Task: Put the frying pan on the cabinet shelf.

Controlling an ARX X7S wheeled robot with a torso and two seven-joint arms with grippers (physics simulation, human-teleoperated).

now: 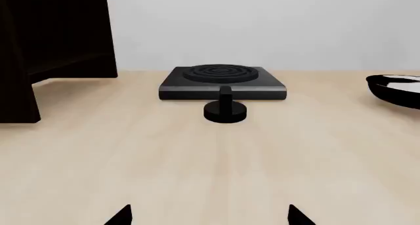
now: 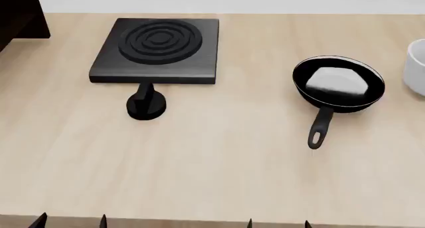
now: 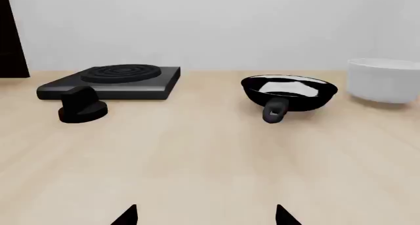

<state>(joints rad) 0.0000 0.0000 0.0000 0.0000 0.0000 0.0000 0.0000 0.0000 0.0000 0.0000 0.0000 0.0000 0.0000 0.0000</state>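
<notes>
The frying pan sits on the table at the right, black with a pale inner base, its looped handle pointing toward me. It also shows in the right wrist view as the frying pan, and its rim edge shows in the left wrist view. The dark cabinet shelf stands at the far left; its corner shows in the head view. My left gripper and right gripper hang open at the table's near edge, holding nothing, far from the pan.
A square black burner plate with concentric rings lies at the back left, with a black knob in front of it. A white cup stands at the far right edge beside the pan.
</notes>
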